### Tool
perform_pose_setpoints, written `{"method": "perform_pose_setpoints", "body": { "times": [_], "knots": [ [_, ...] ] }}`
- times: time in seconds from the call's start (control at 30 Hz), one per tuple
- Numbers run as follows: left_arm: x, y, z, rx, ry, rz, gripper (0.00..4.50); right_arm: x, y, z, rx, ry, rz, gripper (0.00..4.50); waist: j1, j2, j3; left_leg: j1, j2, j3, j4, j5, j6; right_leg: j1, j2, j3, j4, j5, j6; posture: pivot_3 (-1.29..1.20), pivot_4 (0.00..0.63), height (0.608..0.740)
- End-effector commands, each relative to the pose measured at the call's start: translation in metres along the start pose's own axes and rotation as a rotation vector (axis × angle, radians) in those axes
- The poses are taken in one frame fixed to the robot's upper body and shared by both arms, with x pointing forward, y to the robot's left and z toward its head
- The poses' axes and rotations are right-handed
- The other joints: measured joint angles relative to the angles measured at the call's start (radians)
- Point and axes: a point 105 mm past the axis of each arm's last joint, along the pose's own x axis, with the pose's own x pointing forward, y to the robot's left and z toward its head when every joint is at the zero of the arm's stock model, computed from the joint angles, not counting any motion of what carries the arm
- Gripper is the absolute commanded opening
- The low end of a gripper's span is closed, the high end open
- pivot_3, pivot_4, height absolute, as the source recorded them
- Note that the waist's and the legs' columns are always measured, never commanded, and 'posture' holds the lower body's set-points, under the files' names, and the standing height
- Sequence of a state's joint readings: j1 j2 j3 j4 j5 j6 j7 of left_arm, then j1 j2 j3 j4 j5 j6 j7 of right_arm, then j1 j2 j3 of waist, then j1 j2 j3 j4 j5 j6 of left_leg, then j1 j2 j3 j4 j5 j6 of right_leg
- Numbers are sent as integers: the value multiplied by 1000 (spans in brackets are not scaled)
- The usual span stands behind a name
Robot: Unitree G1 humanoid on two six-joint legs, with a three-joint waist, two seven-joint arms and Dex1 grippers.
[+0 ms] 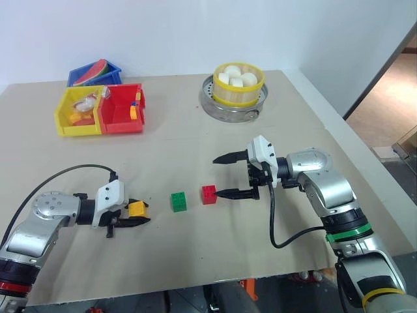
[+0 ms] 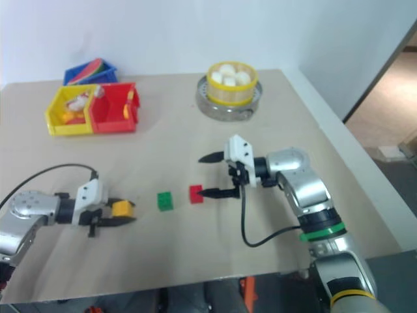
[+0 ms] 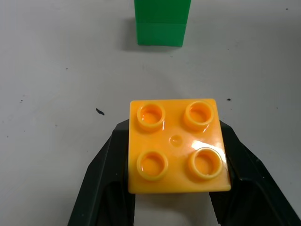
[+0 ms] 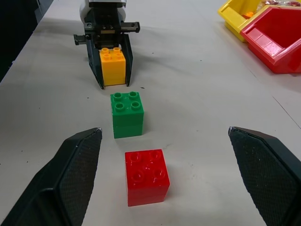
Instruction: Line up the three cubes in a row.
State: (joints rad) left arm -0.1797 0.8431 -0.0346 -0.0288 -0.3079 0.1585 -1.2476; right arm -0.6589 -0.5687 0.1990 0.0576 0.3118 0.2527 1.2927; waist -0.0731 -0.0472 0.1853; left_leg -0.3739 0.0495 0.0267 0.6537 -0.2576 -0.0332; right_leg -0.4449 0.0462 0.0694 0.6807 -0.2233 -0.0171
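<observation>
Pinching the orange-yellow cube (image 1: 137,208) by its flat sides in the left gripper (image 1: 132,218) near the table's (image 1: 195,150) front edge, beside green cube (image 1: 178,201) and red cube (image 1: 209,194) — light, rigid, slick plastic, by the look; right gripper (image 1: 222,175) spread wide.

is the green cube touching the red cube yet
Apart. The right wrist view shows a strip of bare table between the green cube and the red cube; the left eye view shows the same gap.
</observation>
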Motion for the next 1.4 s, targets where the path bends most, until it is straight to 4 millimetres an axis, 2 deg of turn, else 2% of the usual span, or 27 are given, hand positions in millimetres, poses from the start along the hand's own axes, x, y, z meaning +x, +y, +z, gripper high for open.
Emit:
{"method": "perform_pose_setpoints", "body": {
  "times": [0.03,0.5,0.87,0.9,1.1,1.2,1.37,1.4],
  "knots": [
    [3,2,6,28,-17,-6,1377,-6,-1,10,-45,-16,-22,4500,0,0,0,0,0,0,0,0,0,0,0,0,0,0,0,0,150,740],
    [20,6,14,59,-35,-61,1377,-7,-2,8,-47,-10,-35,4500,2,0,0,0,-2,0,2,0,0,1,-2,0,0,0,1,0,150,740],
    [19,6,11,13,-20,-85,1377,-6,0,7,-42,-14,-41,4500,2,0,0,0,-2,0,2,0,0,1,-2,0,0,1,1,0,150,740],
    [19,6,12,15,-20,-83,2416,-6,1,7,-41,-14,-41,4500,2,0,0,0,-2,0,2,0,0,1,-2,0,0,1,1,0,150,740],
    [13,10,19,28,-30,-57,4412,-7,0,7,-40,-16,-48,4500,3,0,0,0,-2,-1,3,0,0,2,-2,0,0,2,2,0,150,740],
    [1,11,26,22,-35,-41,4465,-9,0,9,-40,-19,-53,4500,1,0,0,0,-2,0,4,1,2,2,-1,0,0,3,3,0,150,740],
    [-21,13,47,-5,-69,2,4465,-16,-9,27,-12,-91,-106,4500,-1,0,0,0,0,0,3,1,2,1,1,1,0,3,2,0,150,740],
    [-27,20,55,-27,-100,53,4465,-17,-13,32,-7,-116,-136,4500,-1,0,0,0,0,0,2,1,1,1,1,0,0,3,1,0,150,740]
  ]
}}
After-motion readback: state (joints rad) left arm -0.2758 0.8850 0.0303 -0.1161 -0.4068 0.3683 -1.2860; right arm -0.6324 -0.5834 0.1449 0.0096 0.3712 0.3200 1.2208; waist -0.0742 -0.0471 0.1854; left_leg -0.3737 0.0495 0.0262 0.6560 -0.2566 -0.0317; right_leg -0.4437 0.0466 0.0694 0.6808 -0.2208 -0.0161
